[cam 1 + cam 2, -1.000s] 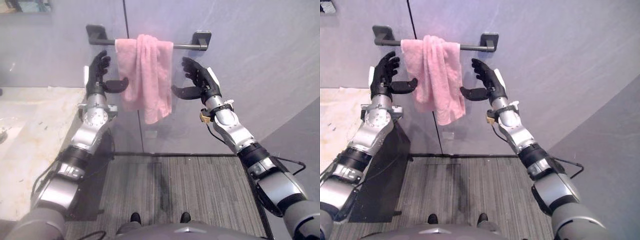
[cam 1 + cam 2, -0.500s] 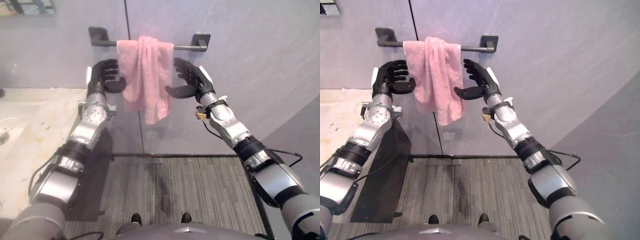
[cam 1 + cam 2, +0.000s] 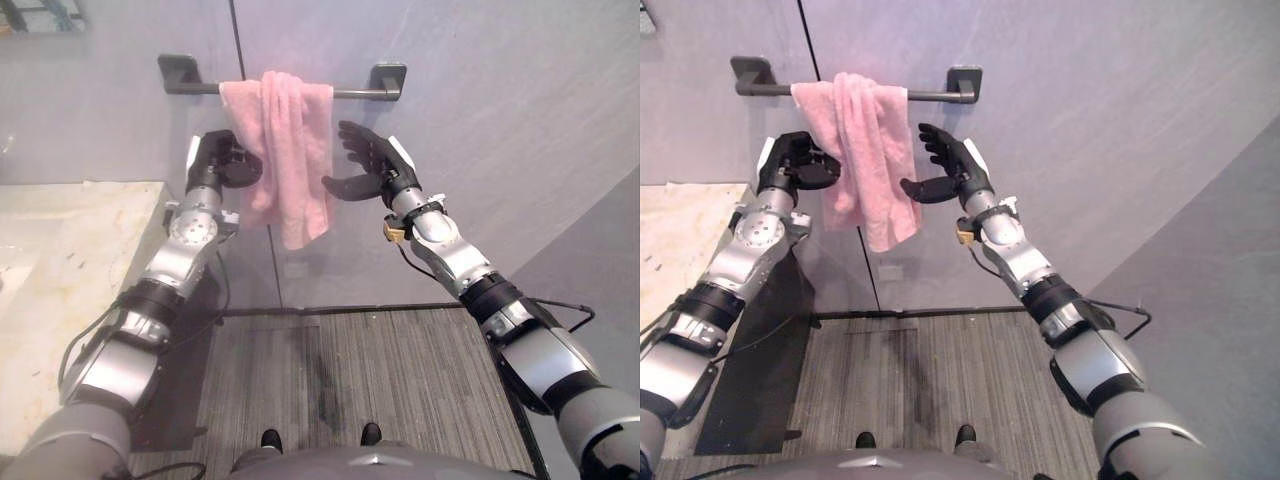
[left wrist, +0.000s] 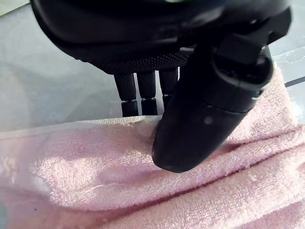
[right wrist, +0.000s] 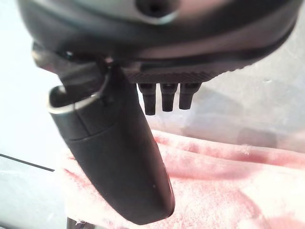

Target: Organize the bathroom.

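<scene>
Taking hold of the towel on the rail

I count one pink towel (image 3: 283,150), bunched and draped over one dark towel bar (image 3: 352,93) on the wall, and my two hands on either side of it. My left robot hand (image 3: 222,165) is at the towel's edge on my left, fingers curled and thumb (image 4: 209,100) pressed onto the cloth, so I judge it is pinching that edge. My right robot hand (image 3: 368,165) is released, fingers straight and thumb spread, just beside the towel's other edge and not gripping it. I judge the step in hand is grasping the towel to straighten or lift it; next, my right robot hand needs to close on its side of the cloth. One pale bench (image 3: 70,240) sits below my left robot hand.
</scene>
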Tool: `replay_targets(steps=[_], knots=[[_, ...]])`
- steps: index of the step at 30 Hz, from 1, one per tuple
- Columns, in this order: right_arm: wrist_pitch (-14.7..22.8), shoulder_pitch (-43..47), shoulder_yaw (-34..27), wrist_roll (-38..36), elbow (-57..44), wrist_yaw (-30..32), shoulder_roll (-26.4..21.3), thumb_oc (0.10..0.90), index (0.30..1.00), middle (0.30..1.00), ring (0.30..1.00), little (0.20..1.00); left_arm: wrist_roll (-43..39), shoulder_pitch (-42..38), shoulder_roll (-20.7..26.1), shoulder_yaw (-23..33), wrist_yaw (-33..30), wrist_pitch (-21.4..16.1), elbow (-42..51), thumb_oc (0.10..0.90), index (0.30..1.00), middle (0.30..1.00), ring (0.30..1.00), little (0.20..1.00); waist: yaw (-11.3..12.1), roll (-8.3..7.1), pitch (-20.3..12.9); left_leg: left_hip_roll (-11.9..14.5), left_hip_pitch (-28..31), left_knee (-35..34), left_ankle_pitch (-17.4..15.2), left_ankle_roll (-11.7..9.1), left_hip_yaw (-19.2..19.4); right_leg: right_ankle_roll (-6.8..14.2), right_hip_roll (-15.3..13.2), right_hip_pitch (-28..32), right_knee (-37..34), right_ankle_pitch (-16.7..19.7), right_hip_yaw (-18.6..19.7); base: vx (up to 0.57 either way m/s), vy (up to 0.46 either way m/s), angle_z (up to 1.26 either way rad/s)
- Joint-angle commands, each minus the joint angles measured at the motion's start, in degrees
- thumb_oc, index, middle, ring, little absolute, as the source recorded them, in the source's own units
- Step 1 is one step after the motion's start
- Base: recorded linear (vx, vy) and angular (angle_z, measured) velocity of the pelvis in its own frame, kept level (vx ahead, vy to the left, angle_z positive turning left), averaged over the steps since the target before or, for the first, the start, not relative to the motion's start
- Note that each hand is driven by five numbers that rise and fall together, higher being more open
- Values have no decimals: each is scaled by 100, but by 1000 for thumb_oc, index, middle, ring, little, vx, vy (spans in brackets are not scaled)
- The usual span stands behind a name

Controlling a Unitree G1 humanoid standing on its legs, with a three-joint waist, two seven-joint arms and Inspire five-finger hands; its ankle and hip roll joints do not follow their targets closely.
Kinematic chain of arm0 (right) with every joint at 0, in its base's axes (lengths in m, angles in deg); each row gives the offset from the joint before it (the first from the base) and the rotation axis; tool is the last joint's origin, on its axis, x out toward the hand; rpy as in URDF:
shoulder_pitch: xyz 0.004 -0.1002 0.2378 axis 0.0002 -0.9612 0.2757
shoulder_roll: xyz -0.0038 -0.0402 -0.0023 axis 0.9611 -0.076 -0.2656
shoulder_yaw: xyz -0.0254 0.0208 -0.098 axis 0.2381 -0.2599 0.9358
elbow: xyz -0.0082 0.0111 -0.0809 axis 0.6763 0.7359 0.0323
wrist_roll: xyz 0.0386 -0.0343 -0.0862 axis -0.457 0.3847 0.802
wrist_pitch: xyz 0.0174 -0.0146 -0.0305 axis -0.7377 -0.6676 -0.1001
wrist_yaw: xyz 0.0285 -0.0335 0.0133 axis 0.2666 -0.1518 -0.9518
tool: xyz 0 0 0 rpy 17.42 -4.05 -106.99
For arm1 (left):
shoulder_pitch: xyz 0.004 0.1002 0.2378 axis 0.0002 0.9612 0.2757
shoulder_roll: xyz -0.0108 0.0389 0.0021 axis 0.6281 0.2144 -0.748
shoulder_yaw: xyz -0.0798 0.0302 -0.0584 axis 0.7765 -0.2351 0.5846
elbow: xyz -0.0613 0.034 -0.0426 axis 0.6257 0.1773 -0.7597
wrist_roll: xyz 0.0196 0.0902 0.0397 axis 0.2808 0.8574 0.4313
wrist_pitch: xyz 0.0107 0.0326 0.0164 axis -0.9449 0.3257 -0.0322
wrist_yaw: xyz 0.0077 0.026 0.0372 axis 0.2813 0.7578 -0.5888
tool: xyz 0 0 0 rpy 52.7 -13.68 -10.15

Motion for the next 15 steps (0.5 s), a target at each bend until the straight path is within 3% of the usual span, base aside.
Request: replay_targets(steps=[1,8,9,10,11,14,15], knots=[[528,764,-153,119,-95,208,-105,800,900,900,900,900,187,-933,181,-142,-254,-449,-291,400,300,300,300,300,110,208,-425,-295,311,42,-740,113,260,654,-197,57,135,-381,-79,0,0,0],[543,804,-244,158,-217,214,-130,800,900,900,900,900,382,-685,115,-20,-340,-454,-73,400,300,300,300,300,163,178,-417,-300,314,45,-739,115,232,639,-185,78,134,-394,-95,0,0,0],[549,822,-249,109,-241,207,-142,765,848,848,848,848,396,-645,100,8,-316,-454,-41,400,300,300,300,300,179,166,-422,-300,316,45,-739,116,228,639,-188,80,136,-396,-101,0,0,0],[549,822,-249,109,-241,207,-142,765,848,848,848,848,396,-645,100,8,-316,-454,-41,400,300,300,300,300,179,166,-422,-300,316,45,-739,116,228,639,-188,80,136,-396,-101,0,0,0],[545,873,-272,83,-261,184,-170,591,587,587,587,587,446,-617,89,24,-286,-413,14,400,300,300,300,300,199,153,-423,-302,311,50,-739,116,218,641,-194,77,146,-397,-116,0,0,0],[551,890,-299,108,-252,168,-160,516,474,474,474,474,468,-585,70,17,-249,-403,45,400,300,300,300,300,217,144,-417,-302,310,53,-744,123,213,645,-204,70,172,-407,-130,0,0,0],[554,886,-303,118,-251,163,-160,431,347,347,347,347,478,-579,69,24,-227,-396,53,400,300,300,300,300,221,141,-418,-304,310,53,-744,127,211,645,-205,70,174,-407,-132,0,0,0]])
